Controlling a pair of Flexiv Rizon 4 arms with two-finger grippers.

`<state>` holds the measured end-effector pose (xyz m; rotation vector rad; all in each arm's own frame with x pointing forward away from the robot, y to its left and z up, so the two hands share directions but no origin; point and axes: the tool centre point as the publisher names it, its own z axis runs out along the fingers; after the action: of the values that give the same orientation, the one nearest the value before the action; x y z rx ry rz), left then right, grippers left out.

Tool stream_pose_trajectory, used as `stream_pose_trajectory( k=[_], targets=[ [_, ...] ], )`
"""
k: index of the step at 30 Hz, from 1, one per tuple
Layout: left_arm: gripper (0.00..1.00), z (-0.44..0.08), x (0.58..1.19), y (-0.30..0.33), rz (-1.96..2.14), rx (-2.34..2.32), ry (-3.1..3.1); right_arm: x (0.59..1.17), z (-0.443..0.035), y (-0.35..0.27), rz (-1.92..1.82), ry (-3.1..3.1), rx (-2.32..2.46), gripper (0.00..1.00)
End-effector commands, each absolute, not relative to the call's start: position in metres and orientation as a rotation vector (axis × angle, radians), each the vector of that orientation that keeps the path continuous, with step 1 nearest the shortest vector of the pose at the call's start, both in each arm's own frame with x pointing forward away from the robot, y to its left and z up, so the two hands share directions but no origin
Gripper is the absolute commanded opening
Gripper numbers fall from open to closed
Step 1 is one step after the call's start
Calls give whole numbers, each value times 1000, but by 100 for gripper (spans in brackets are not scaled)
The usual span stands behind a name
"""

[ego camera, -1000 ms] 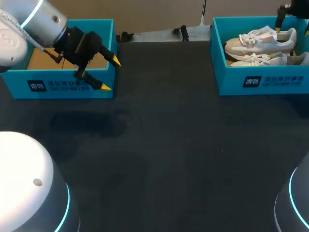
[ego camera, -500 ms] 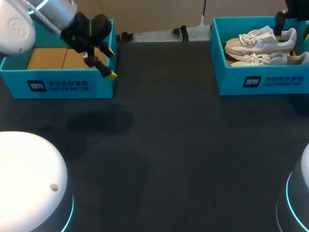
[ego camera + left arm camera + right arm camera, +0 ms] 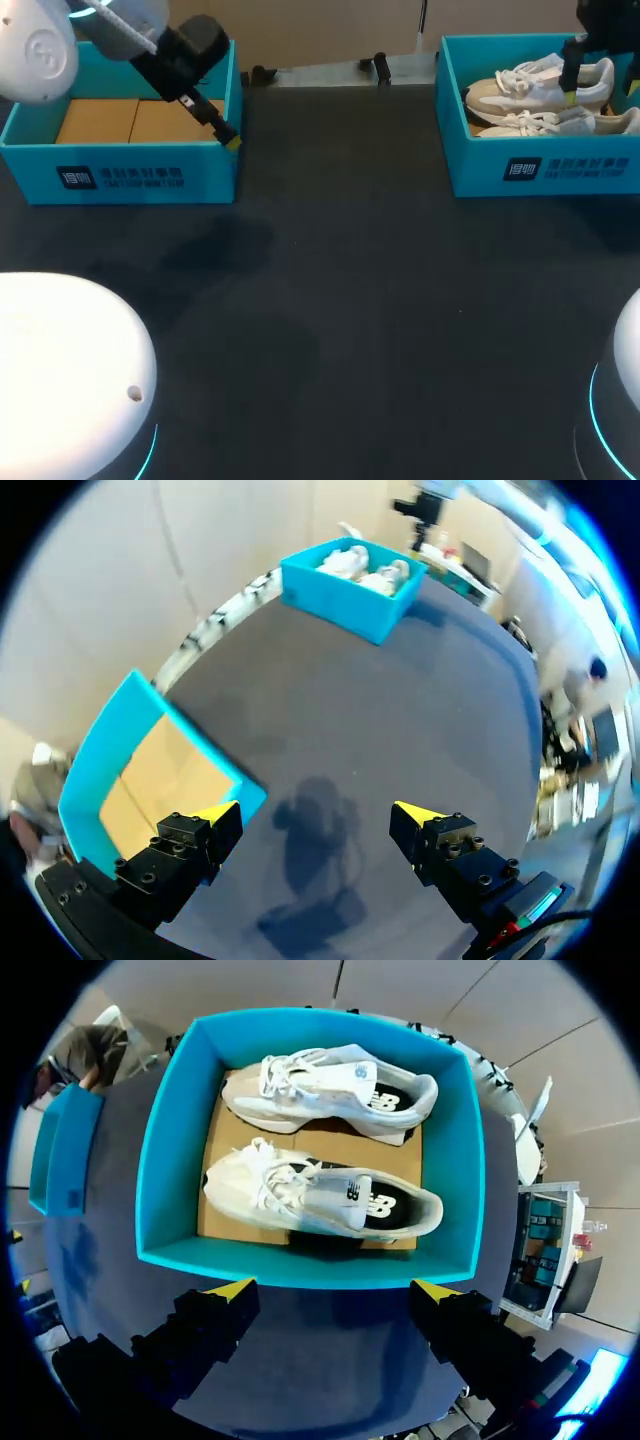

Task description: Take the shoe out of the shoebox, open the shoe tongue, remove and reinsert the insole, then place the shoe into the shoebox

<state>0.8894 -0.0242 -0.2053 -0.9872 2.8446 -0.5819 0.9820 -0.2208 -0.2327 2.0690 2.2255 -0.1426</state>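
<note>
Left end effector (image 3: 315, 813) back at left box (image 3: 150, 178), right end effector (image 3: 335, 1288) over shoes (image 3: 320, 1198)

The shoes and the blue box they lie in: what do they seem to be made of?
The shoes look like pale cloth or mesh with suede-like panels, matte, with woven white laces; the exact fabric is hard to tell. The blue box looks like cardboard: thin straight walls, a flat matte blue coat, a plain brown floor inside.
</note>
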Motion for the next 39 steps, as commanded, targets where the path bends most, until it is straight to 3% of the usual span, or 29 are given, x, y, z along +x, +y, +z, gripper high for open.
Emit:
stream_pose_trajectory(
  k=[1, 21, 39],
  targets=[
    [100, -202, 886, -29, -324, -1587, 2529, 982, -232, -221, -144, 2225, 2071, 100],
    [100, -227, 914, -5, -247, -2259, 2297, 933, -235, -204, 12, 2255, 2102, 100],
    [100, -252, 924, 0, -212, -2272, 2213, 876, -254, -205, 27, 2235, 2169, 100]
  ],
)
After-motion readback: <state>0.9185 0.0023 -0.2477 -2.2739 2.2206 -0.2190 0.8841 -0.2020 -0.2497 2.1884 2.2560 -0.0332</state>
